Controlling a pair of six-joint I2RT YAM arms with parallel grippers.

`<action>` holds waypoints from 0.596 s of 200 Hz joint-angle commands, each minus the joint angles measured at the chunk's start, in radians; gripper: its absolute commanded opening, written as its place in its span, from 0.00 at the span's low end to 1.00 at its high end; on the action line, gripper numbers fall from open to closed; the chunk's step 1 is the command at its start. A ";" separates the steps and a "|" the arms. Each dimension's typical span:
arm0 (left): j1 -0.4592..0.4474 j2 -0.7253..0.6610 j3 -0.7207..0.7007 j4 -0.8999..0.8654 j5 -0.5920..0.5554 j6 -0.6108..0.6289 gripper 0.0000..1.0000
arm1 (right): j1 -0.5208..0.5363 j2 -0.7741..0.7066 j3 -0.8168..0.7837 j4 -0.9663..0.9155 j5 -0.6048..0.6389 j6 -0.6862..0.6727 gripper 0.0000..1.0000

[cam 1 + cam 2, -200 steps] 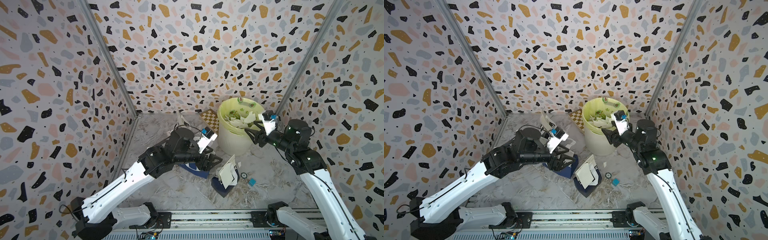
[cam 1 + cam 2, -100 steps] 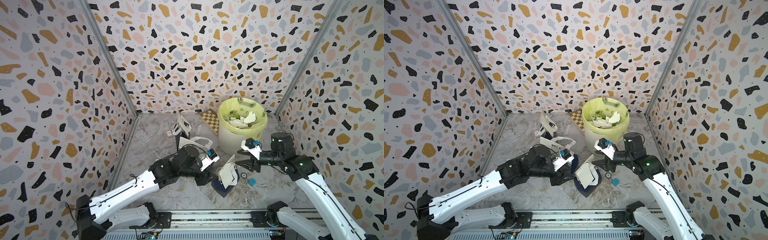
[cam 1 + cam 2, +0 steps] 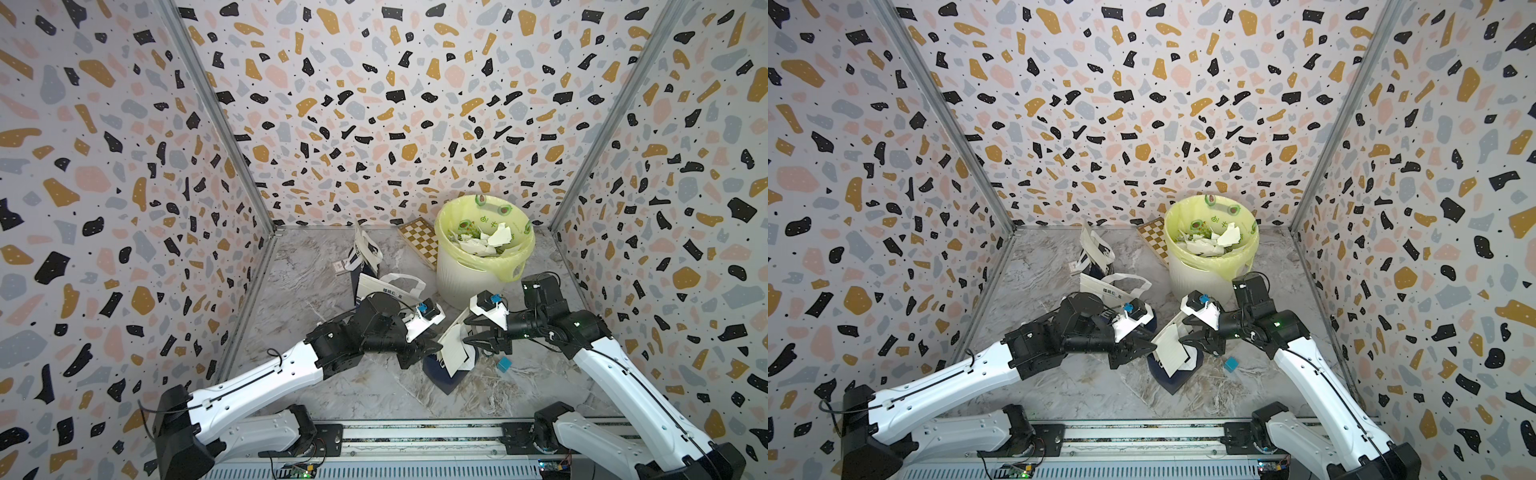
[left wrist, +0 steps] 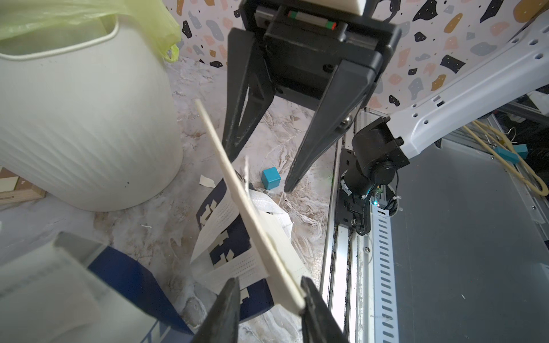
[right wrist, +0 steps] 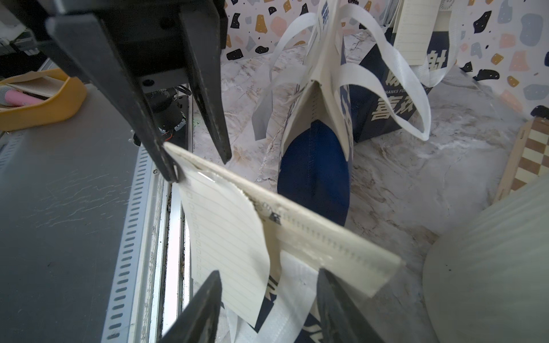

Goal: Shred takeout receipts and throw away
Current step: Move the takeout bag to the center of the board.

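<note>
1. Left wrist view shows the left gripper with its two fingers apart: the cream upper edge of the nearest tote bag, seen edge-on, reaches between them and touches one finger, with a clear gap to the other.
2. In this same view the right gripper faces us with fingers spread wide, and the teal cube lies on the marble table near it.
3. In the right wrist view we see that the receipt is a lined off-white sheet hanging from the cream upper edge of the nearest tote bag; one upper corner touches the tip of a left finger.
4. Its lower part hangs between the right fingers, which stand apart on both sides of it; we cannot tell if they touch the paper.
5. In both top views the receipt stands between the two grippers, at the front of the table, near the white bin.
6. The bin, lined in yellow-green, holds ragged white scraps.
7. Behind the left arm stand the middle tote bag and the far tote bag; in the right wrist view a second lined sheet hangs at the top of the far one.
8. A chessboard lies beside the bin, and a small card beside the far tote bag.
</note>
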 commanded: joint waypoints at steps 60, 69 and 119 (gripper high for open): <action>-0.010 0.000 -0.033 0.064 0.011 0.061 0.21 | 0.061 0.015 -0.030 0.073 -0.069 0.009 0.48; -0.010 -0.002 -0.036 0.064 0.012 0.065 0.20 | 0.065 0.013 -0.036 0.075 -0.072 0.009 0.46; -0.014 -0.008 -0.054 0.096 0.004 0.071 0.17 | 0.086 0.010 -0.053 0.080 -0.113 0.018 0.39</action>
